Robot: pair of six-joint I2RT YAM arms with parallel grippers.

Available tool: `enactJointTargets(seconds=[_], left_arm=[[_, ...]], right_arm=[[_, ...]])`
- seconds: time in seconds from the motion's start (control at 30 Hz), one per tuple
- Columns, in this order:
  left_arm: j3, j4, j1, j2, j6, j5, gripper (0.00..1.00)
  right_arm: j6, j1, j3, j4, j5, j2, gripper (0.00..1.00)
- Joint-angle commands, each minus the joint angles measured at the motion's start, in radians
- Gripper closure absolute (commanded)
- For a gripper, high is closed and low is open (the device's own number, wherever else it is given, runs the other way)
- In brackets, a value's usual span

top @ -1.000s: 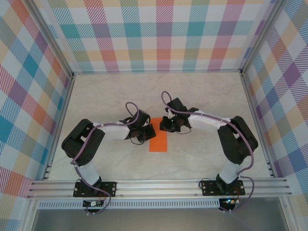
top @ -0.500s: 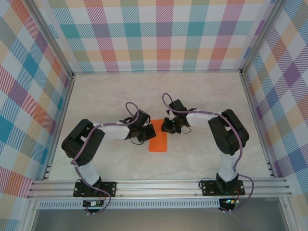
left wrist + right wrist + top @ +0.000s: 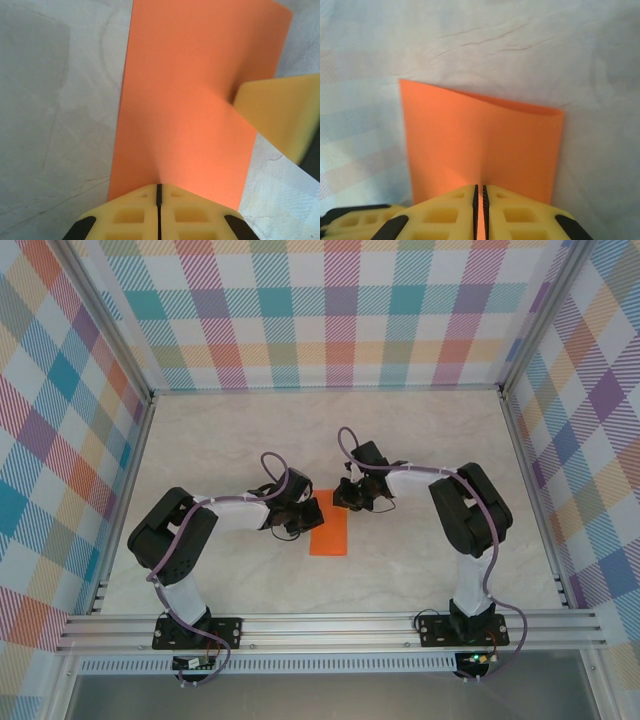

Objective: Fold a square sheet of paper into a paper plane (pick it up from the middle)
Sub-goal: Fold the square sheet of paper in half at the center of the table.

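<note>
Here, the paper (image 3: 330, 534) sits mid-surface, folded into a narrow rectangle. The left end effector (image 3: 159, 187) is clamped on its left edge, fingers together. The right end effector (image 3: 480, 188) is slightly open at its far end. The paper buckles slightly at both grippers.

Bright orange sheet of paper (image 3: 329, 533), plain and unmarked, lying mid-bench. From above it shows as a narrow rectangle, not a square. Up close it isn't flat: it puckers into a soft ridge where it's pinched, and one edge bows up a bit.
</note>
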Motion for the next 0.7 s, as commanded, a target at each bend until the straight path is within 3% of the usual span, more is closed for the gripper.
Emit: enactJointTargets(seconds=[0.0,0.27,0.67], left_arm=[[-0.042,-0.123,-0.011,0.011,0.012,-0.056,0.93],[-0.051,-0.127,-0.011,0.002,0.011,-0.062,0.93],[-0.043,-0.126,-0.011,0.004,0.012,-0.059,0.93]], right_arm=[[0.001,-0.018,0.016,0.007,0.027,0.044,0.86],[0.009,-0.024,0.046,0.011,0.006,-0.015,0.83],[0.019,-0.056,0.069,0.002,0.053,0.089,0.84]])
